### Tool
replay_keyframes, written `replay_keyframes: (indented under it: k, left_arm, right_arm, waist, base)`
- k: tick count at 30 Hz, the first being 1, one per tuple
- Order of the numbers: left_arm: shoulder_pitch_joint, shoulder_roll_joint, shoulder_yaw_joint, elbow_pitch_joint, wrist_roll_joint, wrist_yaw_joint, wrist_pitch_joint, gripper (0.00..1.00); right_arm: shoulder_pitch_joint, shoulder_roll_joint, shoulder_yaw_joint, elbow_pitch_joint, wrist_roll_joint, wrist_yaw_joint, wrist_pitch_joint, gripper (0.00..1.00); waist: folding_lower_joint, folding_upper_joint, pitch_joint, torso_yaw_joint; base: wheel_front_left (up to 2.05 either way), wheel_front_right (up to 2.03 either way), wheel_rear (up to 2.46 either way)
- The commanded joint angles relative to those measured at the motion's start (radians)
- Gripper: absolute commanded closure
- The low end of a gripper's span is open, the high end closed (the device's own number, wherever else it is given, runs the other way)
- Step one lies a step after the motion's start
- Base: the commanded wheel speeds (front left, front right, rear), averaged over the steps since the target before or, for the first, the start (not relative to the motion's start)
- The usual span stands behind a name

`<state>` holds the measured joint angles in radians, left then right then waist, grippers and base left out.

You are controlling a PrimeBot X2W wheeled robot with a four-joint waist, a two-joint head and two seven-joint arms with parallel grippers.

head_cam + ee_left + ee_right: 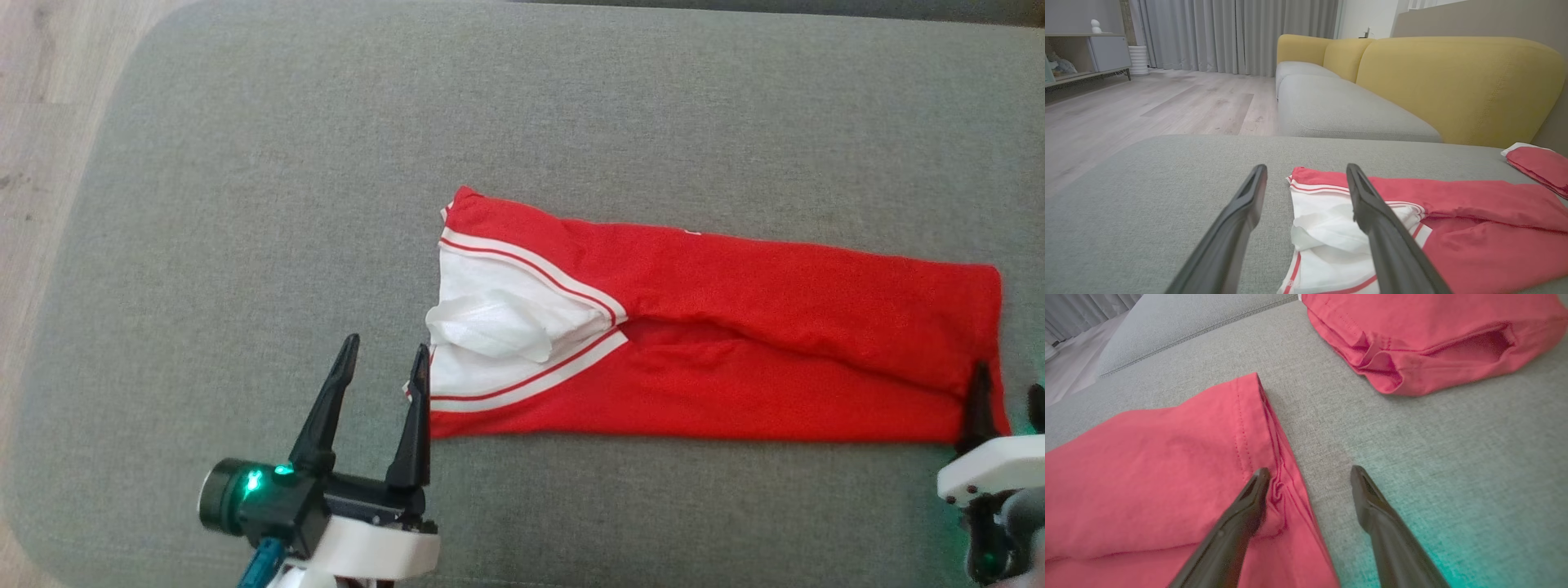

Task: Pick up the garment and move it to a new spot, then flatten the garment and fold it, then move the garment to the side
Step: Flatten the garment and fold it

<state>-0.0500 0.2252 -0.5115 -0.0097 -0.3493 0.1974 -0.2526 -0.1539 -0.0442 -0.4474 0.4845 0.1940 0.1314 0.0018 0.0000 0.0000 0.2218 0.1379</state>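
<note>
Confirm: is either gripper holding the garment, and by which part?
Nothing is held. The left gripper stands open at the collar end of the garment, the right gripper open over its hem.

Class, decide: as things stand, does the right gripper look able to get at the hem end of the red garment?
Probably yes. The open right gripper straddles the garment at its hem edge, one finger over the cloth, and nothing lies in the way.

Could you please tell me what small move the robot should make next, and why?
Probably close the right hand: it stands open, straddling a near end corner of the long folded garment, so gripping there would let it fold end to end.
</note>
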Motion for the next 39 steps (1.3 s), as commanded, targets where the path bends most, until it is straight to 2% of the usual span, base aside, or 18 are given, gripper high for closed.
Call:
replay_keyframes:
  k: [1,2,3,12,15,20,22,24,27,32,35,39]
  left_arm:
    - [-0.011,-0.008,0.051,-0.026,0.015,-0.009,-0.009,0.0]
    - [-0.007,-0.016,0.061,-0.025,0.023,-0.019,-0.009,0.0]
    - [-0.003,-0.024,0.071,-0.024,0.03,-0.028,-0.009,0.0]
    - [0.027,-0.075,0.137,-0.01,0.083,-0.087,-0.009,0.0]
    - [0.037,-0.089,0.158,-0.009,0.1,-0.104,-0.009,0.0]
    - [0.053,-0.105,0.188,-0.005,0.124,-0.127,-0.009,0.0]
    - [0.06,-0.11,0.201,-0.005,0.131,-0.133,-0.009,0.0]
    - [0.068,-0.114,0.214,-0.002,0.137,-0.139,-0.009,0.0]
    - [0.076,-0.121,0.225,0.004,0.146,-0.149,-0.009,0.0]
    - [0.08,-0.132,0.236,0.01,0.16,-0.165,-0.009,0.0]
    - [0.082,-0.136,0.238,0.015,0.169,-0.176,-0.009,0.0]
    - [0.083,-0.142,0.236,0.026,0.179,-0.191,-0.009,0.0]
  right_arm:
    - [-0.018,-0.007,0.037,-0.002,0.007,-0.001,0.011,0.22]
    - [-0.019,-0.006,0.046,0.009,0.016,-0.001,0.012,0.79]
    - [-0.019,-0.006,0.055,0.018,0.022,-0.001,0.01,1.0]
    - [-0.022,-0.016,0.081,-0.001,0.044,-0.001,-0.047,1.0]
    - [-0.022,-0.055,0.061,-0.029,0.049,-0.001,-0.049,1.0]
    - [-0.006,-0.135,-0.014,-0.131,0.055,-0.001,-0.01,1.0]
    - [-0.005,-0.144,-0.026,-0.191,0.056,-0.001,0.014,1.0]
    - [-0.01,-0.125,-0.009,-0.264,0.064,-0.001,0.042,1.0]
    - [-0.005,-0.068,0.06,-0.391,0.09,-0.001,0.084,1.0]
    - [0.032,-0.012,0.255,-0.572,0.167,-0.001,0.137,1.0]
    - [0.041,-0.007,0.385,-0.604,0.211,-0.001,0.135,1.0]
    - [0.025,-0.006,0.554,-0.561,0.281,-0.001,0.094,1.0]
  waist:
    - [0.0,0.0,-0.001,-0.001]
    - [0.0,0.0,-0.002,-0.002]
    - [0.0,0.0,-0.003,-0.003]
    - [0.0,0.0,-0.027,-0.016]
    - [0.0,0.0,-0.038,-0.02]
    - [0.0,0.0,-0.053,-0.028]
    - [0.0,0.0,-0.057,-0.035]
    - [0.0,0.0,-0.063,-0.043]
    - [0.0,0.0,-0.073,-0.045]
    - [0.0,0.0,-0.084,-0.041]
    - [0.0,0.0,-0.086,-0.032]
    - [0.0,0.0,-0.089,-0.009]
  base:
    - [0.0,0.0,0.0]
    - [0.0,0.0,0.0]
    - [0.0,0.0,0.0]
    - [0.0,0.0,0.0]
    - [0.0,0.0,0.0]
    - [0.0,0.0,0.0]
    - [0.0,0.0,0.0]
    - [0.0,0.0,0.0]
    - [0.0,0.0,0.0]
    - [0.0,0.0,0.0]
    - [0.0,0.0,0.0]
    - [0.0,0.0,0.0]
